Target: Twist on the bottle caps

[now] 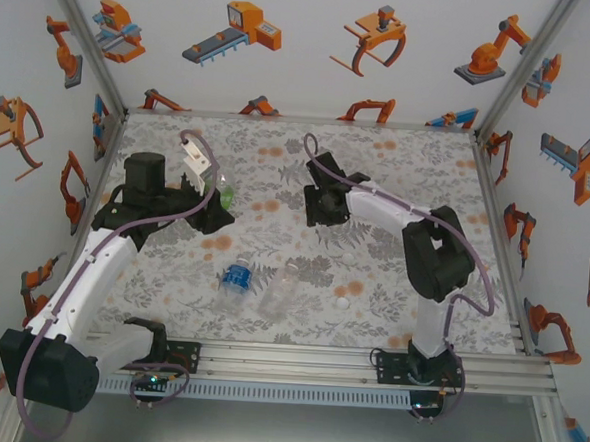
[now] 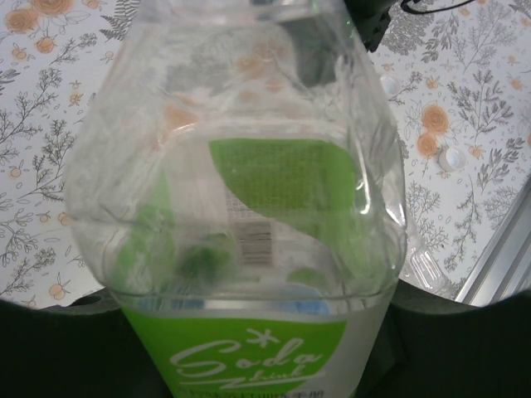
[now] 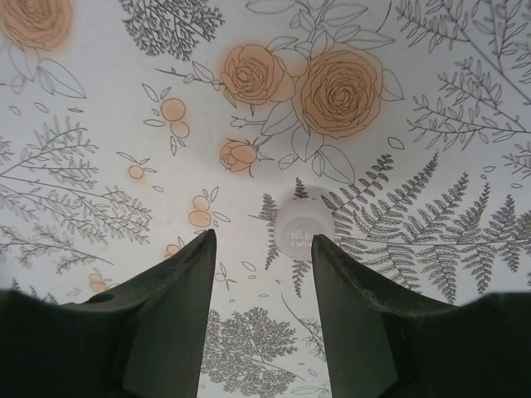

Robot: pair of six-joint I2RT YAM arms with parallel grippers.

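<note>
1. The green bottle (image 2: 249, 207) is held up off the flowered table (image 1: 398, 167) on the left side, with the left gripper (image 1: 211, 201) clamped round its body. Its thin, clear walls look light and easily dented, so a firm hold low on the labelled part seems safest while its neck is threaded.
2. The blue-label bottle (image 1: 236, 278) lies on its side near the front edge. It would probably roll if nudged.
3. The plain bottle (image 1: 279, 290) lies just beside it, equally flimsy-looking and slick.
4. The right gripper (image 3: 261, 240) hangs over the table's middle with its jaws spread and nothing between them.
5. A white cap (image 3: 303, 225) rests on the table at the tip of one finger. It is small, stiff and smooth, and is best pinched across its rim.
6. A second cap (image 1: 342, 304) lies apart, right of the plain bottle.
</note>
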